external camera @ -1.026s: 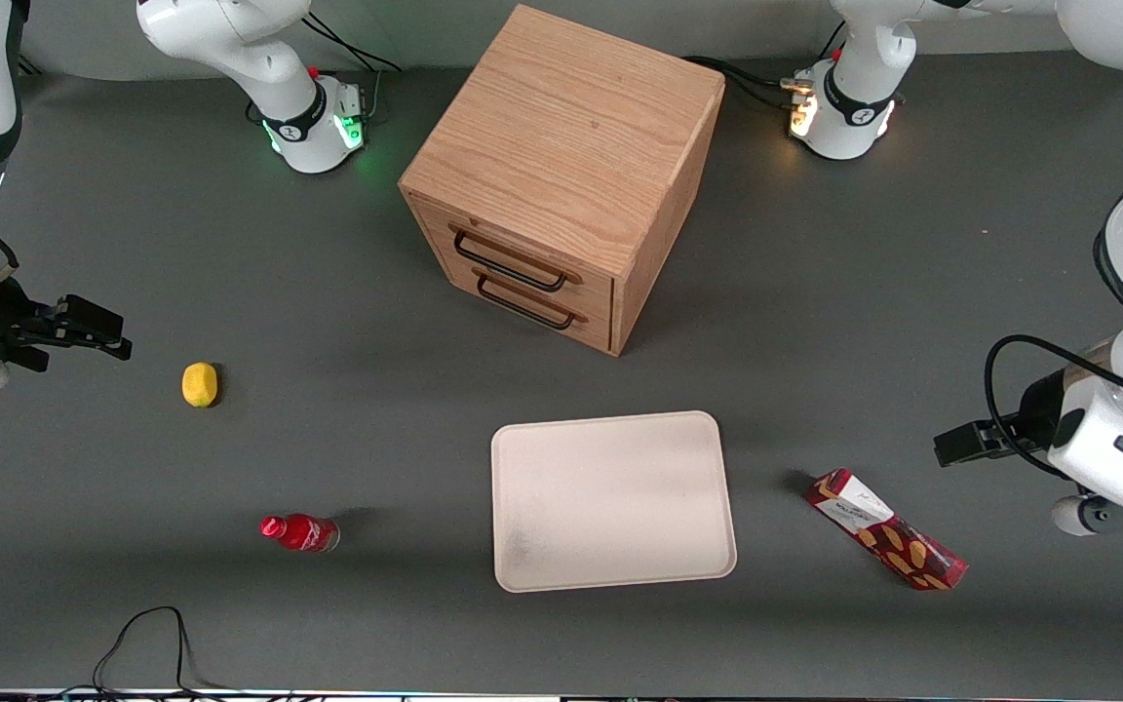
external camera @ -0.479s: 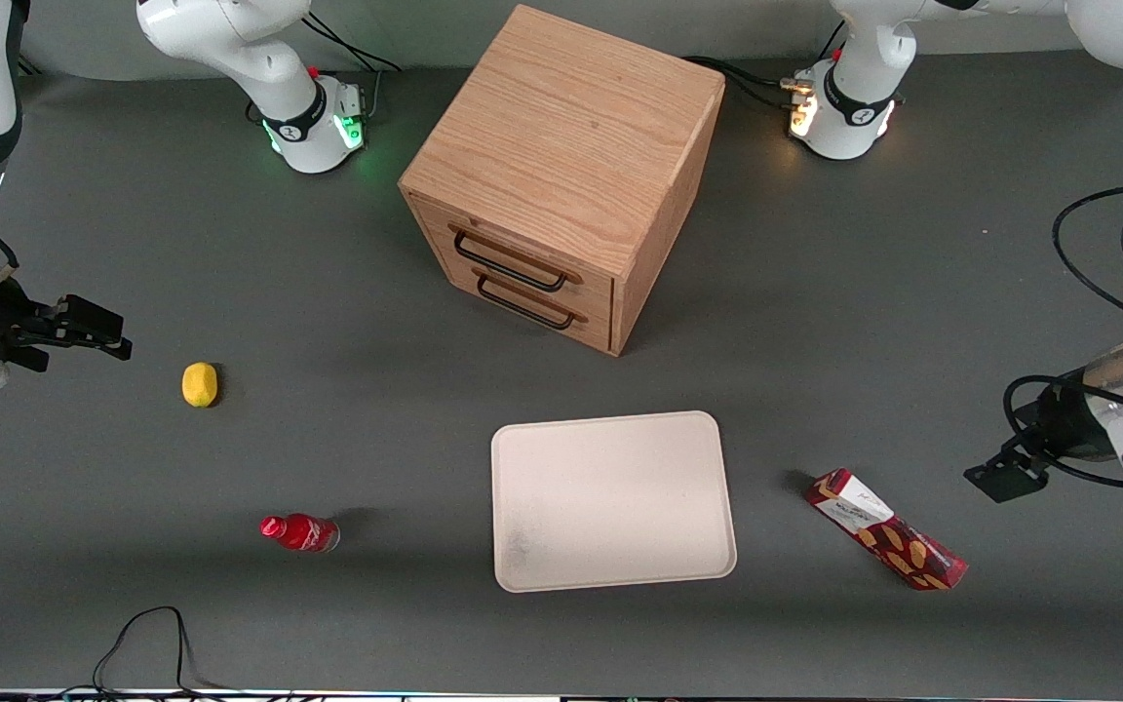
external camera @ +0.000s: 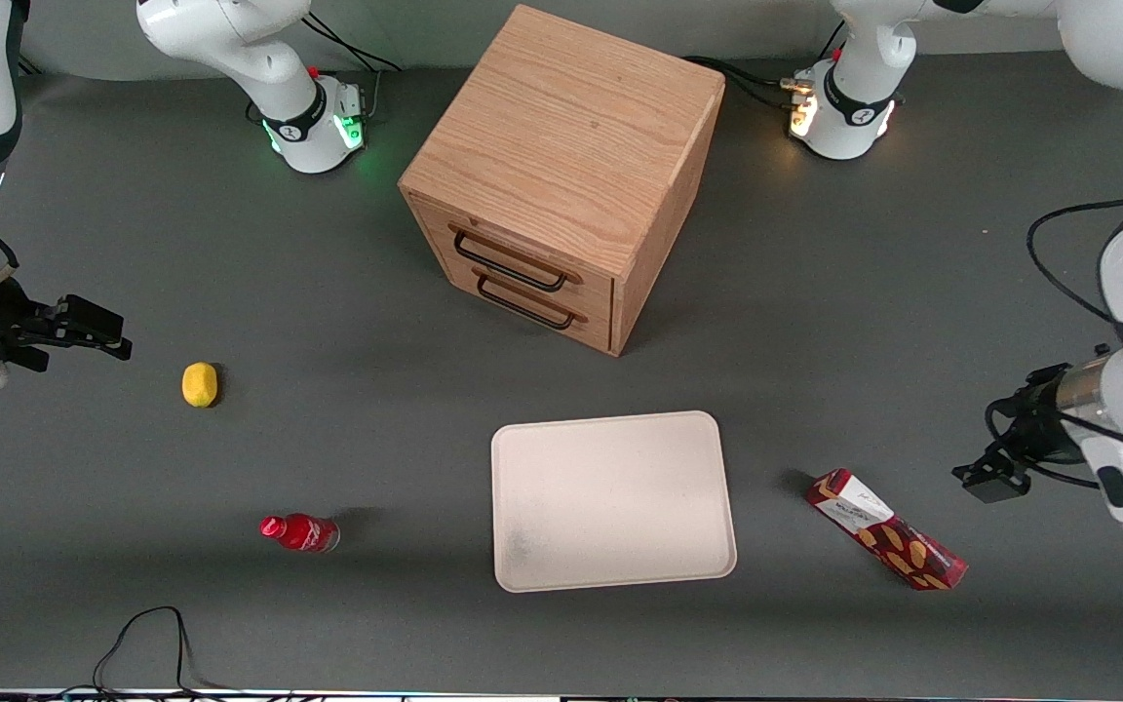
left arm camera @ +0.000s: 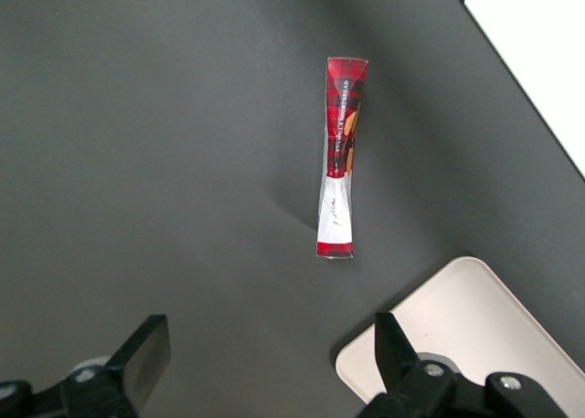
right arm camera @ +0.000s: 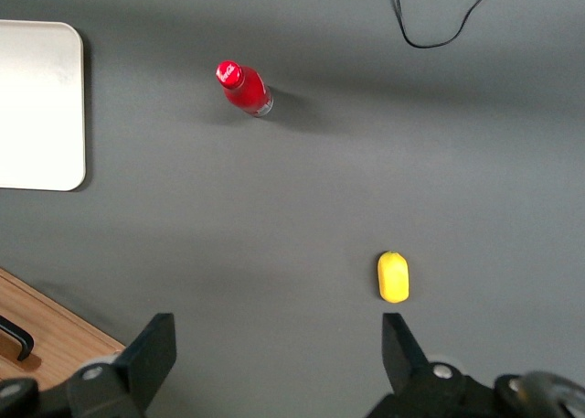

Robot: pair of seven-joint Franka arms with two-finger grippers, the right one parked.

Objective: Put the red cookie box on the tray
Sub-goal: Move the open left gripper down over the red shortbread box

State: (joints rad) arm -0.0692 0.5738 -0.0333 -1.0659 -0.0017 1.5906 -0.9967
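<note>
The red cookie box (external camera: 885, 528) lies flat on the grey table, beside the tray and toward the working arm's end. In the left wrist view the red cookie box (left arm camera: 340, 157) shows its tartan, white label and biscuit pictures. The cream-white tray (external camera: 610, 499) lies near the table's front edge with nothing on it; one rounded corner of the tray (left arm camera: 457, 336) shows by a finger. My gripper (external camera: 988, 478) hangs above the table, farther toward the working arm's end than the box and apart from it. The gripper (left arm camera: 270, 354) is open with nothing between its fingers.
A wooden drawer cabinet (external camera: 561, 175) with two black handles stands farther from the front camera than the tray. A small red bottle (external camera: 300, 532) and a yellow fruit (external camera: 199, 383) lie toward the parked arm's end. A black cable (external camera: 147, 643) loops at the front edge.
My gripper has swung nearer to the front camera and turned, ending a little closer to the box. The box and tray have not moved.
</note>
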